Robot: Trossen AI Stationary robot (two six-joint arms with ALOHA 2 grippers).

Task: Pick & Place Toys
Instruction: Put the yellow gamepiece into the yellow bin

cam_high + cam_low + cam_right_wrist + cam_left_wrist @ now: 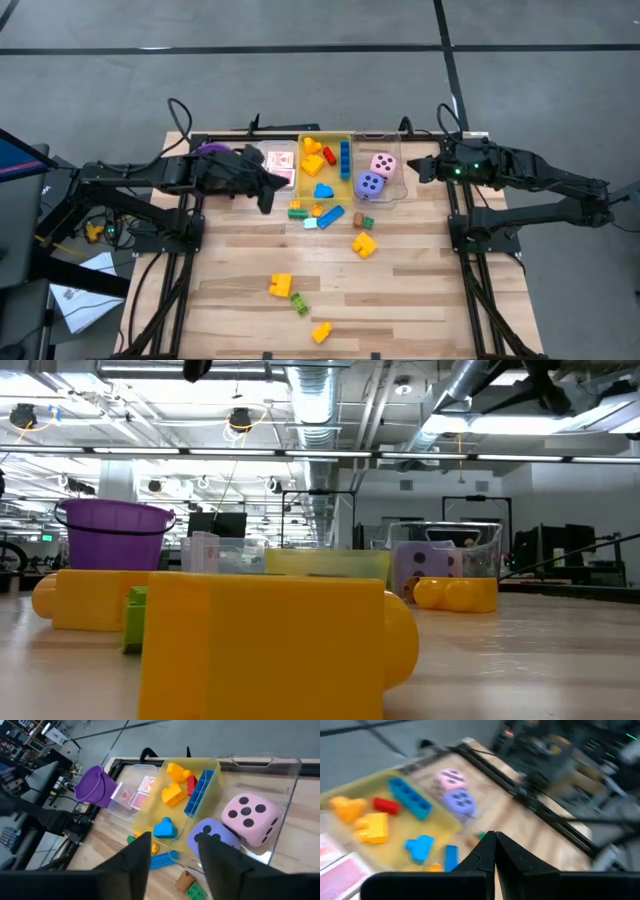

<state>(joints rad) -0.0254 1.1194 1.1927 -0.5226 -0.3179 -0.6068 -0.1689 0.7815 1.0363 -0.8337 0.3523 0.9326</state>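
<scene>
Fingers of the right hand (172, 852) stand apart, empty, above the purple die (212, 836), which sits beside the pink die (249, 818) in the clear bin (280, 767). Left hand (495, 851) pressed together, empty.

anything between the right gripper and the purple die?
Nothing visible. In the right wrist view the right gripper has open fingers and looks straight at the purple die, which lies beside the pink die in the clear bin. No block or wall crosses the gap.
</scene>
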